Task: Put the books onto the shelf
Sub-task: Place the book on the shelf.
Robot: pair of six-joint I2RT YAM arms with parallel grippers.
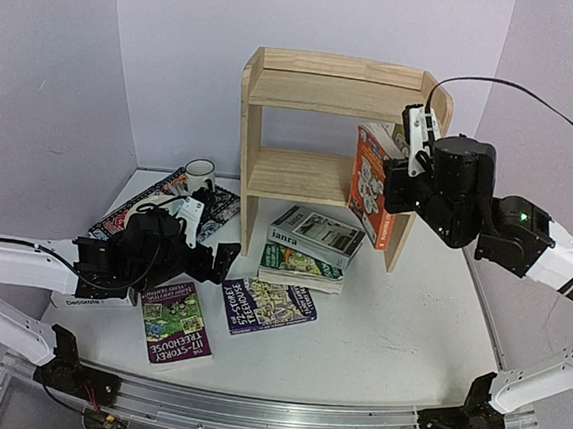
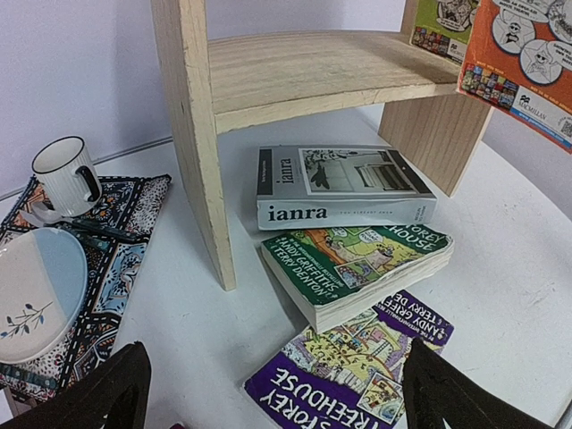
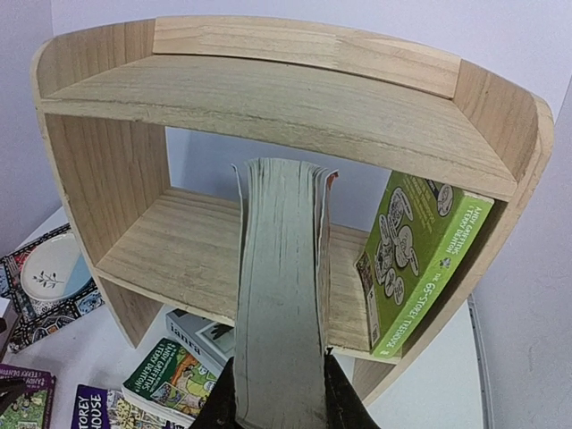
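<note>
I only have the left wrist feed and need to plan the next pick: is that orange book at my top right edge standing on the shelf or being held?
Observer: Held. The right tool grips the orange book upright in front of the shelf, not yet on a tier.
Operator: And the green corner beside it?
Observer: That is a light green book on the lower tier, leaning against the right side panel.
Operator: Is there any book on the table that I can't see?
Observer: Yes, a purple book lies flat to the left of your dark purple book.
</note>
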